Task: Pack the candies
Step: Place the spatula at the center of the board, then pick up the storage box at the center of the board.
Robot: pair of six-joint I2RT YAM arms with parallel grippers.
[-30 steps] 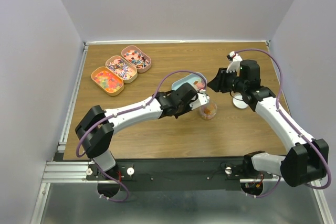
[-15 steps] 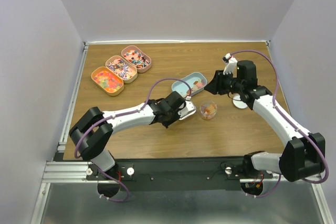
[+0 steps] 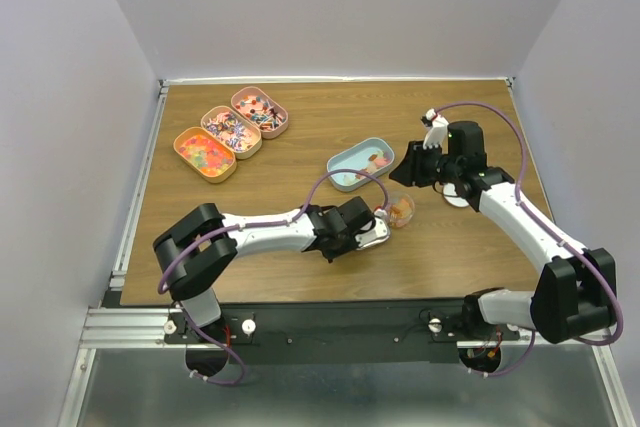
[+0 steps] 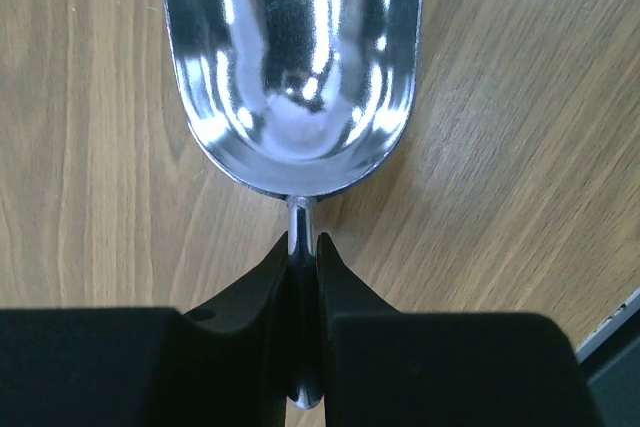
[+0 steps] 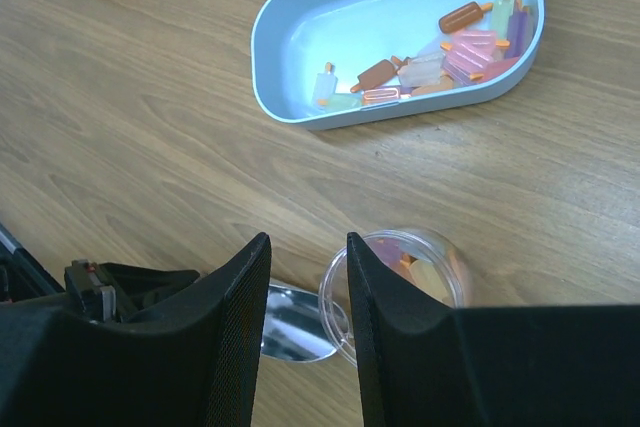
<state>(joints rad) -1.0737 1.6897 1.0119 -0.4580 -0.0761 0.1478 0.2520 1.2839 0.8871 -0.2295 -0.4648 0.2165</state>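
Wood table (image 3: 300, 137). L gripper (image 4: 303, 247) pinching empty scoop (image 4: 295, 67) handle, just beside jar (image 5: 440, 272) w/ candies (image 5: 408, 262). R gripper (image 5: 305, 242) spread above jar; tin (image 5: 350, 37) behind.

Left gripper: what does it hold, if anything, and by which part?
The left gripper holds the silver scoop by its thin handle, just behind the bowl. The right gripper holds nothing; its jaws stand open.
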